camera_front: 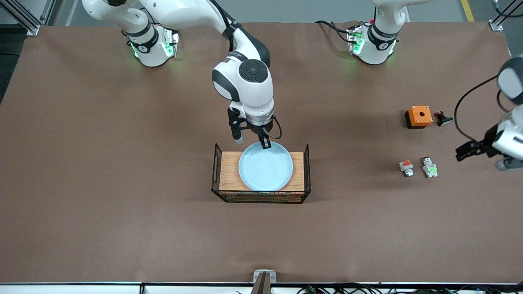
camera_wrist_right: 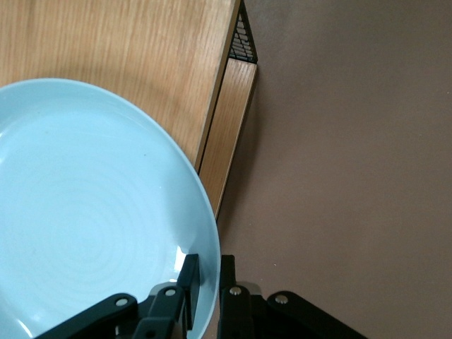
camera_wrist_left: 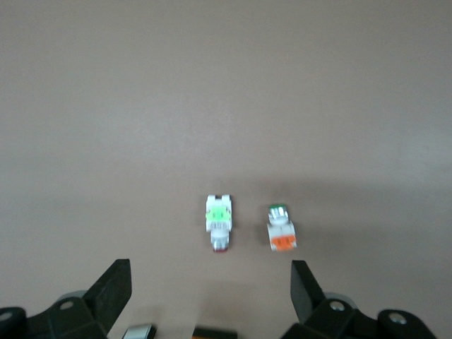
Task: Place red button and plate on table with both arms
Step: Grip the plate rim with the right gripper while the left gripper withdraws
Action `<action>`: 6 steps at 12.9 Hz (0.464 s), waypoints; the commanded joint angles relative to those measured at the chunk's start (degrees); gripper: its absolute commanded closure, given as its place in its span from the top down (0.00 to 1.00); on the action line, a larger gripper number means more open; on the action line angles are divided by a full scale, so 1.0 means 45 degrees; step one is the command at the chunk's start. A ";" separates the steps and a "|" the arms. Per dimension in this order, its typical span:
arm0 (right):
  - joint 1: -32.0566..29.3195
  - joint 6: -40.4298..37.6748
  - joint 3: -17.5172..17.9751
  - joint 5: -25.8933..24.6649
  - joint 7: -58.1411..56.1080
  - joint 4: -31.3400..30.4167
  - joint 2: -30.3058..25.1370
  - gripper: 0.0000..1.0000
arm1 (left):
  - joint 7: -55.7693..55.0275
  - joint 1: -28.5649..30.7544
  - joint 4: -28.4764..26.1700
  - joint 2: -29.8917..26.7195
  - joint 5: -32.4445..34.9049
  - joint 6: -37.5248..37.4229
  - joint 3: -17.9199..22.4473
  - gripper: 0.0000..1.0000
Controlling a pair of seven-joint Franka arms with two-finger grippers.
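The pale blue plate [camera_front: 265, 166] [camera_wrist_right: 85, 212] lies on a wooden board. My right gripper [camera_front: 265, 143] [camera_wrist_right: 208, 282] is at the plate's edge that faces the robots. One finger is inside the rim and one outside, closing on the rim. The red button [camera_front: 429, 167] [camera_wrist_left: 219, 220], with its green block, lies on the brown table [camera_front: 122, 163] toward the left arm's end. My left gripper [camera_front: 463, 152] [camera_wrist_left: 210, 272] hangs open and empty above the table beside the button, clear of it.
The wooden board [camera_front: 229, 171] [camera_wrist_right: 127, 63] sits in a black wire-mesh frame [camera_front: 261, 198] mid-table. A similar part with an orange block [camera_front: 406, 167] [camera_wrist_left: 282, 229] lies beside the button. An orange box with a hole [camera_front: 419, 116] and a small black part [camera_front: 442, 119] lie farther from the camera.
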 commanded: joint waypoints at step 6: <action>-0.0124 -0.0124 0.0096 -0.0302 -0.0179 0.0600 0.0214 0.02 | -0.0167 0.0024 0.4444 -0.0889 0.0028 -0.5903 -0.0866 0.99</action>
